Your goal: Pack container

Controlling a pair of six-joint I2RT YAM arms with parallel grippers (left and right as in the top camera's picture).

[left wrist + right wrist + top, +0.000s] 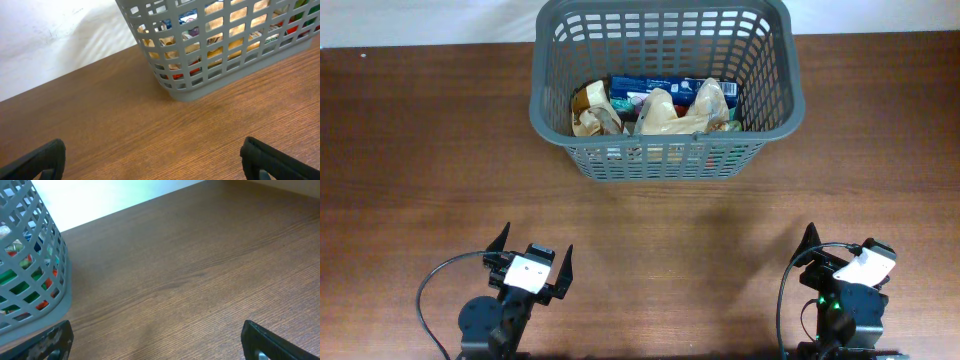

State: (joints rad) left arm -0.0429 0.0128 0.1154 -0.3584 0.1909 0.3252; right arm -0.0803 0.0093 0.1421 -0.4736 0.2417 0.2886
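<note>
The container, a large dark grey slotted basket, stands at the far middle of the wooden table. It holds several packets: tan bags, a blue box and a yellowish pack. Its corner shows in the left wrist view and its side shows in the right wrist view. My left gripper is open and empty near the table's front edge; in its wrist view only wood lies between the fingers. My right gripper is open and empty at the front right, also seen in its wrist view.
The brown wooden table spreads around the basket. A white wall or surface lies beyond the table's far edge. Black cables loop beside both arm bases at the front.
</note>
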